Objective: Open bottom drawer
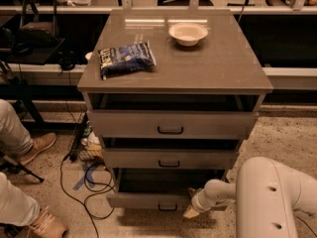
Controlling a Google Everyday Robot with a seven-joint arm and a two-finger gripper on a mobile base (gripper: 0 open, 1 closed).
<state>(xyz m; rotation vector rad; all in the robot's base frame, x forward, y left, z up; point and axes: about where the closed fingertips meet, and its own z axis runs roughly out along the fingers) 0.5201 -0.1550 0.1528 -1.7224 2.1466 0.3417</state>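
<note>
Claw (192, 208) is down at floor level, at the right end of the bottom drawer (143, 201) front and just right of its handle (167, 207). It looks to be touching the front panel or right up against it. It's a little over half open and closing, but we can't tell whether it has hold of anything: its tip merges with the panel edge.

Arm (270, 197) comes in low from the right foreground, so the wrist lies roughly level with the drawer. We read that as a setup for a straight pull toward the base, not a lift.

The bottom drawer is the lowest of the three fronts. The dark gap above its front is deeper than on the other two, so we judge it partly out, not fully. The claw is off the handle, so we'd guess contact is on the panel edge or the drawer's side. That's weaker than a hook through the loop, and slip is the risk.

Middle drawer (198, 158) and top drawer (124, 124) sit above it, same handles, nothing touching them.

On the tabletop (223, 68), a bowl (187, 32) sits near the back centre and a blue bag (126, 58) front left. The bowl is well clear of the edge, the bag is close to the left edge, and neither should shift with a smooth pull.

Cables (91, 182) loop on the floor left of the cabinet, near the drawer's left corner. A seated person's shoe (42, 145) is further left, away from the pull path.
</note>
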